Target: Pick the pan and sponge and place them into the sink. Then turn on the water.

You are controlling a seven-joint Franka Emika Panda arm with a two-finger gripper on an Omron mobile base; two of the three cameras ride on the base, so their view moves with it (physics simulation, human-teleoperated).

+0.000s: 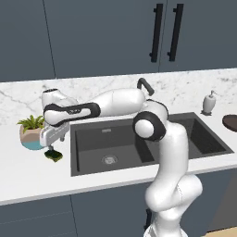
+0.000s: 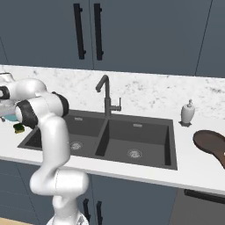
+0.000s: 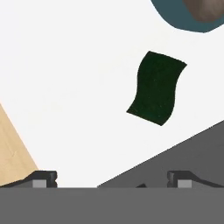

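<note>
On the white desk (image 1: pixel 28 171), just left of the sink (image 1: pixel 88 164), the sponge (image 1: pixel 54 155) is seen lying flat. A dark green top with a wavy outline is shown in the hand view (image 3: pixel 156 88), and a bit of yellow is seen under it from the left base view. It is set close to the small potted plant (image 1: pixel 31 131) and near the sink's left rim, with a strip of bare desk between. The end effector (image 1: pixel 52 147) is held just above the sponge with its jaws spread wide and nothing between them. The pan (image 2: pixel 212 144) is seen far off on the desk to the right of the sink, past the soap bottle (image 2: pixel 188 112). Open white desk is left in front of the sponge.
</note>
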